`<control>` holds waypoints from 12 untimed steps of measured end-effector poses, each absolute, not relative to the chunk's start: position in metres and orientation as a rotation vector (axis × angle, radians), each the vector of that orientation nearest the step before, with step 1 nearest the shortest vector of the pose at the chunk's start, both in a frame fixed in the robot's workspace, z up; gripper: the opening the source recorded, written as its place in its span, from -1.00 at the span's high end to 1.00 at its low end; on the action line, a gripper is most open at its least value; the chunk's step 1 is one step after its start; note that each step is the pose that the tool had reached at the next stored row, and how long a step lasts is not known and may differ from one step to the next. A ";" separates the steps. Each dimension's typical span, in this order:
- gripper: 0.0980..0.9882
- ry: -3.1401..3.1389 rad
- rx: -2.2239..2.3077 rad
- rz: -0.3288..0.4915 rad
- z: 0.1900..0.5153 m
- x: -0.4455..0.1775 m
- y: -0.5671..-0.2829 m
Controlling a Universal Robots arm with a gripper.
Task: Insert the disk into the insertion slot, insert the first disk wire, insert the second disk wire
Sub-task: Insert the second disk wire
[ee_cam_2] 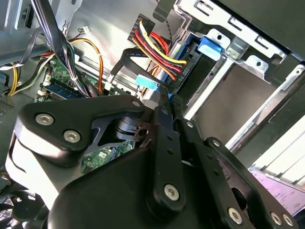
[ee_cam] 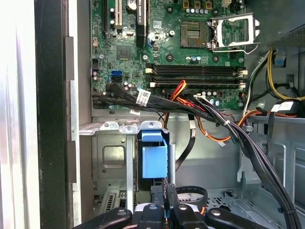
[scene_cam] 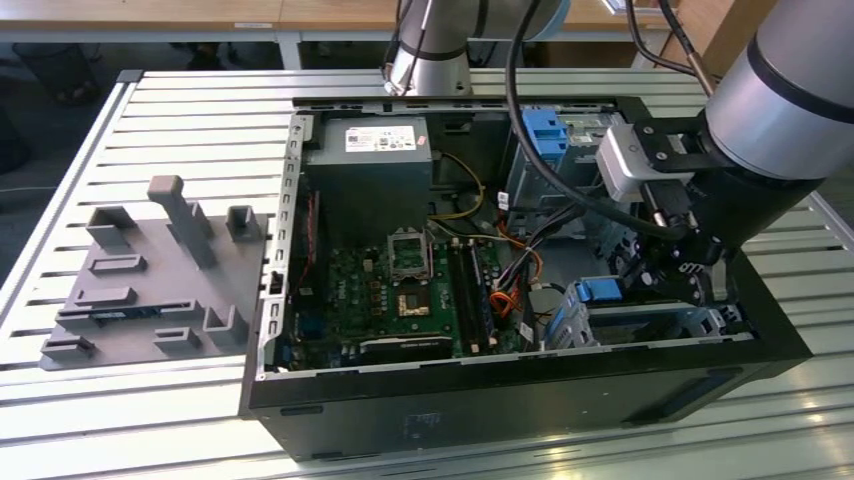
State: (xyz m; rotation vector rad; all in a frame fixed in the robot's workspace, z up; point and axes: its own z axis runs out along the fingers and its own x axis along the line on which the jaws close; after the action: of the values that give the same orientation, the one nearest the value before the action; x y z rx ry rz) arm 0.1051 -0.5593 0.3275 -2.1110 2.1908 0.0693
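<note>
The disk sits in the insertion slot (scene_cam: 667, 322), the low silver cage at the case's front corner on the exterior view's right. Its blue carrier end (scene_cam: 601, 292) faces the motherboard and shows in both wrist views (ee_cam_2: 209, 47) (ee_cam: 154, 155). A black connector (ee_cam_2: 183, 71) on red, yellow and black wires sits against the carrier's edge. My gripper (scene_cam: 687, 283) reaches down into the case just above the cage. Its fingers (ee_cam_2: 162, 119) are shut on a light blue connector (ee_cam_2: 147, 82) at the end of a flat black wire (ee_cam_2: 127, 53), close beside the carrier.
A taller grey cage with a blue tab (scene_cam: 545, 130) stands at the back of the case. Bundles of black cable (ee_cam: 228, 129) and orange wires (ee_cam: 209, 136) cross between the motherboard (scene_cam: 400, 290) and the cages. A grey fixture plate (scene_cam: 147, 290) lies outside the case on the exterior view's left.
</note>
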 end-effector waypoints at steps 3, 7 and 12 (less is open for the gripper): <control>0.87 2.191 -2.111 0.069 0.328 0.105 -0.559; 0.72 2.191 -2.111 0.069 0.332 0.105 -0.559; 0.72 2.192 -2.112 0.070 0.336 0.105 -0.559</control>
State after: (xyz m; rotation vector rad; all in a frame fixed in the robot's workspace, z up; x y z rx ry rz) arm 0.1052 -0.5594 0.3363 -2.1120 2.1921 0.0704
